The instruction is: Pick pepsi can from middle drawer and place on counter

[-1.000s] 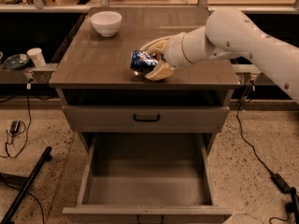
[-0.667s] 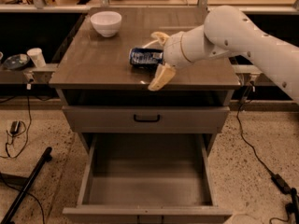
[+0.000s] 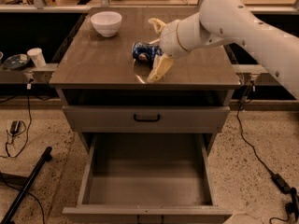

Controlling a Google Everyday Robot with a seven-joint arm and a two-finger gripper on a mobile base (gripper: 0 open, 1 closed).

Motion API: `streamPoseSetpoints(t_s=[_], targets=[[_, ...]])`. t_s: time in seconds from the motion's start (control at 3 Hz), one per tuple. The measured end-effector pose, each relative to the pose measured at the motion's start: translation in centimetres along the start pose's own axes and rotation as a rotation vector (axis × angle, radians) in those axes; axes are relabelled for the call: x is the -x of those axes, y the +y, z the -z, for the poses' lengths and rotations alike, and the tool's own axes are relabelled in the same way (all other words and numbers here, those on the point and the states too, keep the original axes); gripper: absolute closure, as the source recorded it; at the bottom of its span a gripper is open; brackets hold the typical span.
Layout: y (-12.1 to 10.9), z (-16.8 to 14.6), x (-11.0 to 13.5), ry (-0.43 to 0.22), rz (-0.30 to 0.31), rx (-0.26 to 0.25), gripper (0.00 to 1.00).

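Pepsi can (image 3: 144, 51) lies on the counter (image 3: 93, 62) inside the gripper (image 3: 153, 50) — fingers spread, released — white bowl (image 3: 106, 22) well apart.

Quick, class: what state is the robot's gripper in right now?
Gripper: open above the counter, fingers spread either side of the pepsi can lying there, not gripping it.

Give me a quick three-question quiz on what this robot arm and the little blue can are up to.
1. True or false: the small dark-blue pepsi can lies on its side on the glossy grey-brown counter.
2. The wide, pulled-out middle drawer holds: A) a can, B) a bottle, C) nothing visible.
3. Fill in: the gripper, over the counter on either side of the can, has its fingers ____.
Key: 1 true; 2 C; 3 open.
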State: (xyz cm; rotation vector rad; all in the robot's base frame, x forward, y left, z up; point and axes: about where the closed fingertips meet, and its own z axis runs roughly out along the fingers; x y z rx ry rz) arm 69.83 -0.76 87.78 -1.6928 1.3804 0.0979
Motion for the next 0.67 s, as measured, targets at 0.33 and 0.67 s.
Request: streamPoseSetpoints(t_s=[0.33, 0.67], targets=[[-1.16, 0.57, 0.71, -0.003, 0.029, -0.025, 0.0], [-1.16, 0.57, 0.71, -0.003, 0.029, -0.025, 0.0]])
